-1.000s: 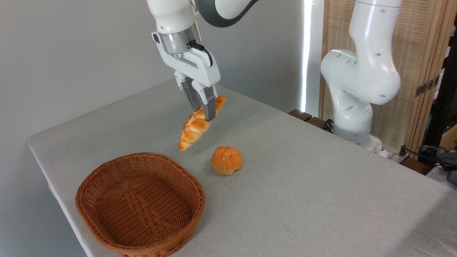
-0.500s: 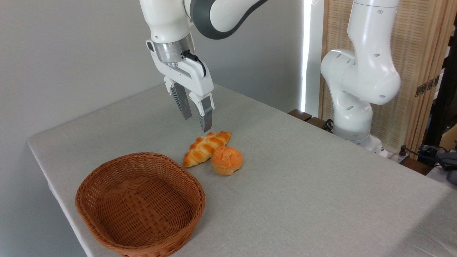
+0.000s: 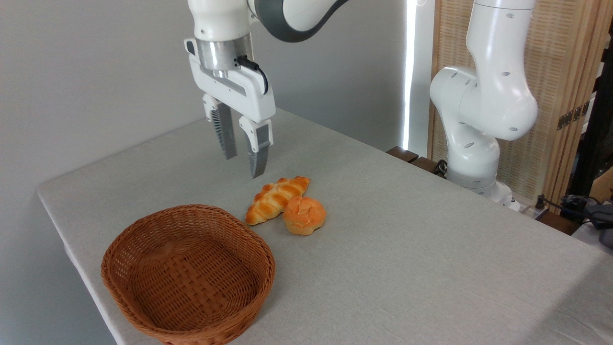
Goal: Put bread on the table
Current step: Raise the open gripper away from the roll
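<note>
empty wicker basket (image 3: 187,274) near front-left, round orange bun (image 3: 304,215) beyond it

White arm, grey ribbed fingers (image 3: 229,139)

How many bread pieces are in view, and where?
2. The braided loaf lies on the table behind the basket; the round bun sits against its right side. The basket looks empty, nothing seems hidden.

Occlusions and crops only.
basket (image 3: 187,273): front wall cut by bottom edge. bread (image 3: 276,198): right end partly behind bun (image 3: 304,215). table (image 3: 431,268): near side cropped; arm's upper links out of shot.
</note>
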You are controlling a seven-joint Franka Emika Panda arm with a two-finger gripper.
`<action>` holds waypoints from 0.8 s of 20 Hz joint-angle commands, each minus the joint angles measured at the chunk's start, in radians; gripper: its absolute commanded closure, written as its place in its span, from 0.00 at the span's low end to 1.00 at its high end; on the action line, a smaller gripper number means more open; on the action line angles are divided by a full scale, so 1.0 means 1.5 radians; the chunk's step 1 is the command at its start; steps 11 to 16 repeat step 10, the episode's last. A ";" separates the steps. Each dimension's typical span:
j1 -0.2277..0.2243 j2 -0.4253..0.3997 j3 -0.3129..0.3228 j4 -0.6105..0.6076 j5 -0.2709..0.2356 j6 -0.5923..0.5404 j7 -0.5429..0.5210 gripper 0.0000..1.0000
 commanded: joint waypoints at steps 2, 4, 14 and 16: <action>0.006 0.003 0.054 0.037 0.007 0.038 0.017 0.00; 0.006 0.003 0.071 0.040 0.025 0.047 0.017 0.00; 0.006 0.027 0.093 0.074 0.027 0.053 0.016 0.00; 0.006 0.027 0.093 0.074 0.027 0.053 0.016 0.00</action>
